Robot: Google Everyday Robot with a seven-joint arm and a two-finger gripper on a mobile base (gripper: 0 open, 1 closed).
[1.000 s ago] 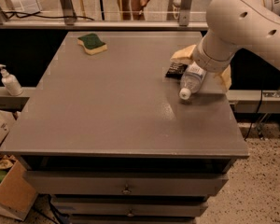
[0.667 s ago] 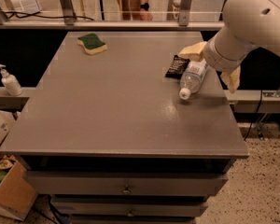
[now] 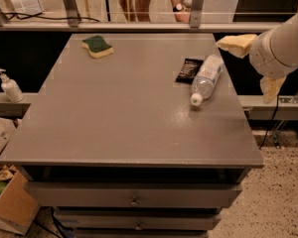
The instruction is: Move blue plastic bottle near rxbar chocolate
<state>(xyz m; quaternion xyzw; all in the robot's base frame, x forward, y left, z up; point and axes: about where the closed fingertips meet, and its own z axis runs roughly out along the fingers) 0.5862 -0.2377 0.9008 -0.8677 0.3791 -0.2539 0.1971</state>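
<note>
The bottle point(image 3: 207, 76) lies on its side on the right part of the table point(image 3: 124, 108), white cap pointing toward the near edge. Its body is just beside the right edge of the bar point(image 3: 188, 70); whether the two touch cannot be told. The claw point(image 3: 246, 72) hangs off the table's right side, apart from the bottle, spread wide and holding nothing, with one finger reaching over the far right corner. Judged from this layout, the placing looks done and the step in hand is getting the arm clear. To do that well, the arm should travel up and away to the right, keeping the upper finger from sweeping across the bottle's shoulder. A round bottle on its side is likely to roll at a light nudge, and it lies near the right edge. Any correction should be a gentle push along the bottle's length rather than across it. The sponge point(image 3: 97, 46) at the far left is well out of the way.
</note>
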